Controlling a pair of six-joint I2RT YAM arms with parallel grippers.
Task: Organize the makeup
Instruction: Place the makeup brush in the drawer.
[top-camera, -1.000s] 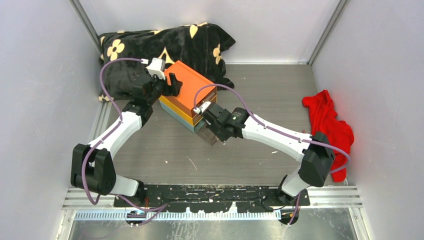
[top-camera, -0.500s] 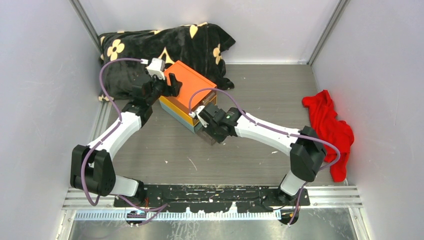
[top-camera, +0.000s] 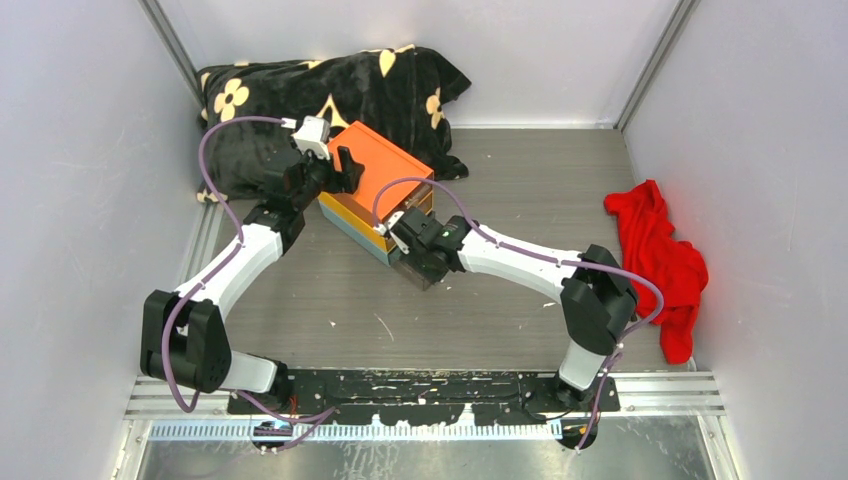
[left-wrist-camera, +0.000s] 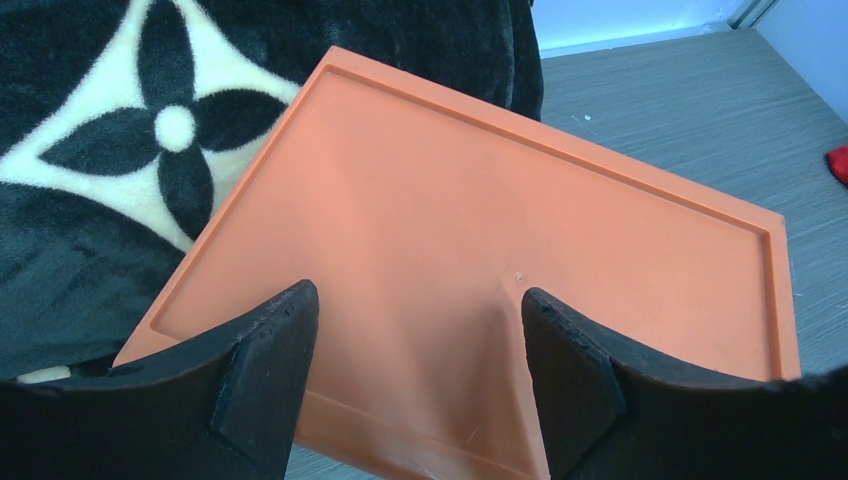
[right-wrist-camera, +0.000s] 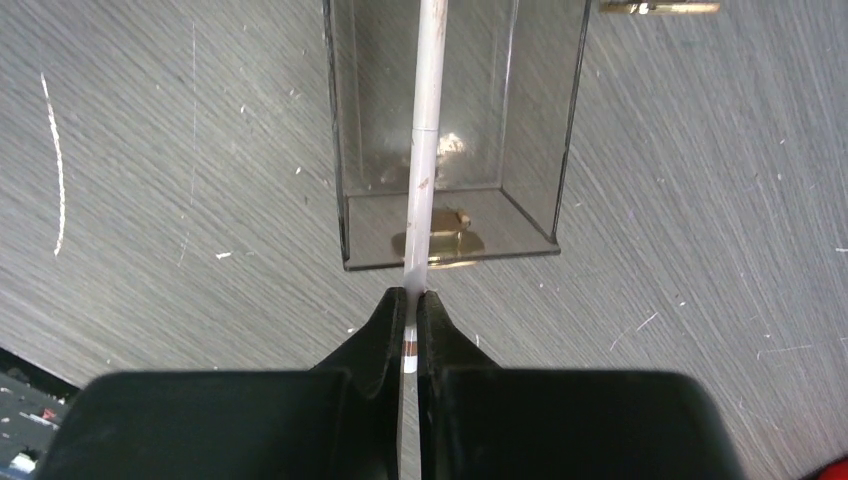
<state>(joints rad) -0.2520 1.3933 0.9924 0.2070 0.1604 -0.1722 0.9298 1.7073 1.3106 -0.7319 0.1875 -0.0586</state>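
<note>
Since the earlier frame, the right arm's elbow (top-camera: 597, 305) has been drawn in toward the orange box (top-camera: 385, 180). The right gripper (right-wrist-camera: 412, 300) has been brought slightly closer to the box's near side. The left arm is seen unchanged.

The right gripper's jaws are closed on a slim white pencil (right-wrist-camera: 428, 100). It is held lengthwise across the front edge of the clear drawer (right-wrist-camera: 500, 215) pulled out of the box, between the drawer's side walls. Whether its tip rests inside cannot be told.

The left gripper (left-wrist-camera: 415, 298) is set over the box's lid, fingers parted, nothing held.

A black flowered cloth (top-camera: 320, 90) lies against the box's far left edge. Bare table (top-camera: 520, 170) extends from the box's right side to a red cloth (top-camera: 655, 250), well apart.
</note>
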